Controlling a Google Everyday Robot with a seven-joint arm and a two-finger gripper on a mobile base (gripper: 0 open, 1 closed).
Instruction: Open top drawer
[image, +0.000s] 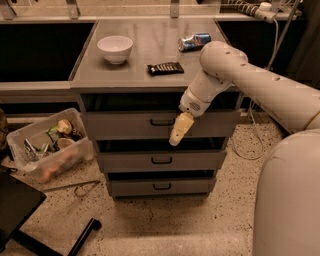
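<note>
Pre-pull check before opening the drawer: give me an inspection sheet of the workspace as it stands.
Surface: grey cabinet top, carrying three loose items.
Job's things: wide grey top drawer looks closed; its small black bar handle is not grasped.
Clutter: white bowl, crushed blue can and dark flat packet on the top; clear plastic bin of odds and ends on the floor at left.
Grippers: beige gripper in front of the top drawer's lower edge, just right of the handle, not on it.
Cables: white cable hanging at the right from a power strip.
Surroundings: speckled floor; two narrower grey drawers below.
</note>
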